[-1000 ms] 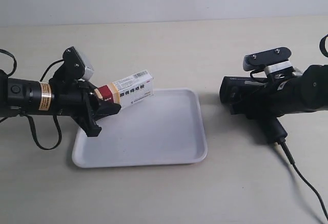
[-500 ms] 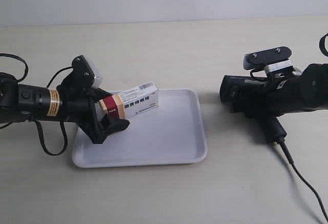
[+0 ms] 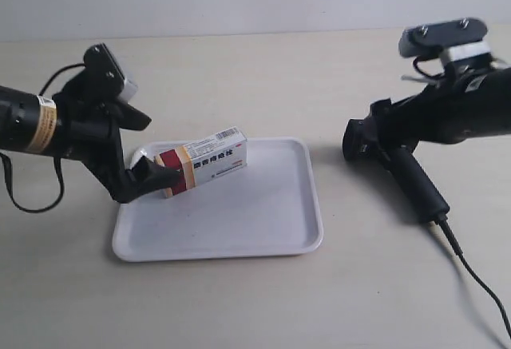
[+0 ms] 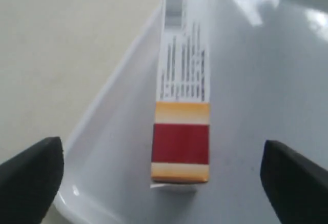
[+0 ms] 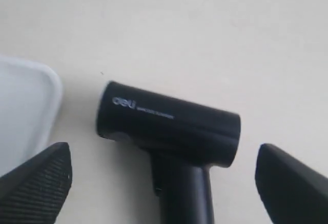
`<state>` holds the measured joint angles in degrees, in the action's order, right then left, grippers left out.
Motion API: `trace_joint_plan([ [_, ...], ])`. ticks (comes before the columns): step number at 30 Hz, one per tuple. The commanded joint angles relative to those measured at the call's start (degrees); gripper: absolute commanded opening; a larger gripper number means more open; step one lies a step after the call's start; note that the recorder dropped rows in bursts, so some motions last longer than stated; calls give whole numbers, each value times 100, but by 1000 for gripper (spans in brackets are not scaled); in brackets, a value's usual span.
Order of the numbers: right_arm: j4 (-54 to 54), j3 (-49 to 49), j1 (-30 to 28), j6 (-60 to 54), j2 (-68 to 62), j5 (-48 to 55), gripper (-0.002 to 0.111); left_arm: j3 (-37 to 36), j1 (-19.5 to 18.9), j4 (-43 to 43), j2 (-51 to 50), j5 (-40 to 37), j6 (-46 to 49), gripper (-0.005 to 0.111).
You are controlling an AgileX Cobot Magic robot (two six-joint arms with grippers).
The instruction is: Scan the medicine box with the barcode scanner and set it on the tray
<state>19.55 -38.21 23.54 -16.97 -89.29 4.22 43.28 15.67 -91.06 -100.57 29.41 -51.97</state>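
The small white cardboard medicine box (image 4: pixel 182 88) with a dark red and tan band lay inside the flat white plastic tray (image 3: pixel 263 237), near its rim, its long axis running straight out from the left gripper (image 4: pixel 164 172), banded end nearest. That gripper's jaws stood wide apart, touching nothing. The right gripper (image 5: pixel 164 183), also spread open, hovered over the black pistol-shaped barcode scanner (image 5: pixel 169 126) lying on the table just beside the tray

Small white cardboard medicine box (image 3: pixel 202 161) lies in flat white plastic tray (image 3: pixel 263 233), toward its far corner at exterior view's left; black pistol-shaped barcode scanner (image 3: pixel 395 161) on table (image 3: pixel 255 69), beside tray at exterior view's right.
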Motion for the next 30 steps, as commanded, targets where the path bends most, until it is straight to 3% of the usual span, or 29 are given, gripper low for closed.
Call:
trace_joint_plan([
  [1,-370,-220,-21,-260,1455,1075,87,-27,33,-889,1157,375,-1574,103],
  [3,-559,-221,-21,-206,2052,1049,79,-94,33,-889,1670,546,-1623,94],
  [5,-784,-221,-34,-68,2644,840,61,-155,33,-889,2180,740,-1810,73],
  [9,-868,-221,-34,112,3543,744,19,-452,33,-889,3066,670,-2531,4],
  [11,-868,-221,-34,112,3854,859,1,-735,33,-889,3557,646,-2666,3],
  [17,-684,-221,-34,87,4424,1334,0,-1862,33,-218,5197,201,-2834,3],
  [22,-638,-221,-34,99,4640,1374,0,-3208,33,659,7162,-1005,-2960,3],
  [26,-638,-221,-34,99,4666,1374,0,-3900,33,591,8488,-1069,-2980,3],
  [30,-638,-221,-34,99,4666,1374,0,-4053,33,449,9064,-1069,-2980,3],
])
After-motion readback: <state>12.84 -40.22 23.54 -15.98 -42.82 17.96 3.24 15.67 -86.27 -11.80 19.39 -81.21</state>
